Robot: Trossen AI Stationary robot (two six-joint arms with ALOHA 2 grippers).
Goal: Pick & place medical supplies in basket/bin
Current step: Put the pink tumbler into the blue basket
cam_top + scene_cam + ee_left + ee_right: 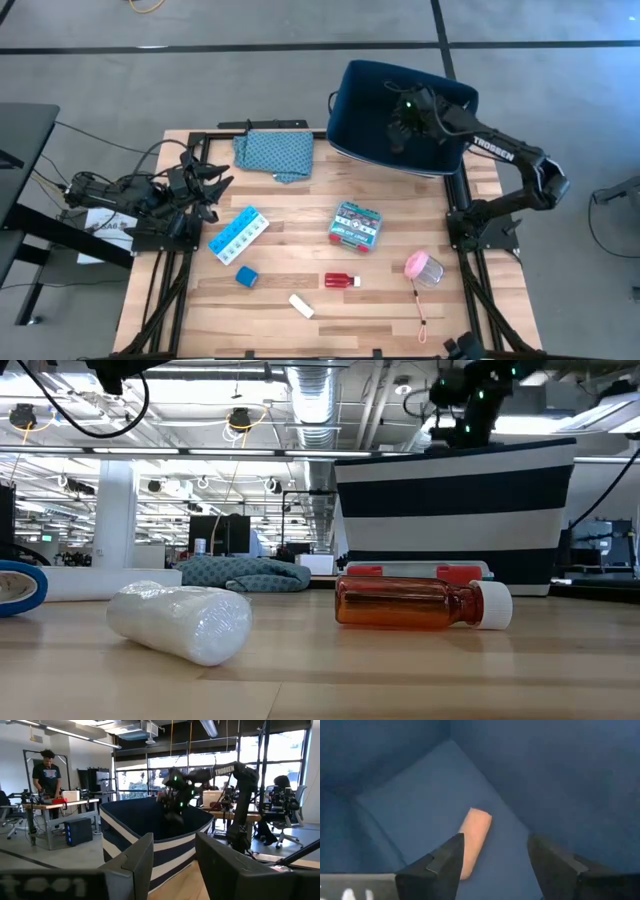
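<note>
The navy bin [352, 110] with white stripes [455, 510] stands at the table's far right. My right gripper [405, 115] hangs open inside its mouth [495, 865]; below it, a brown oblong [474, 840] lies flat on the bin floor, untouched. On the table lie the blue-white pill organizer [238, 235], teal-red box [355, 225], red white-capped bottle [341, 281] on its side [420, 603], blue roll [246, 276], white tube [301, 306] and pink-lidded clear jar. My left gripper [205, 185] waits open at the left edge [175, 865].
A teal patterned folded cloth [274, 153] lies left of the bin near the far edge. A thin cord [420, 305] trails from the pink-lidded jar toward the near edge. A person [48, 772] stands at a bench in the room beyond.
</note>
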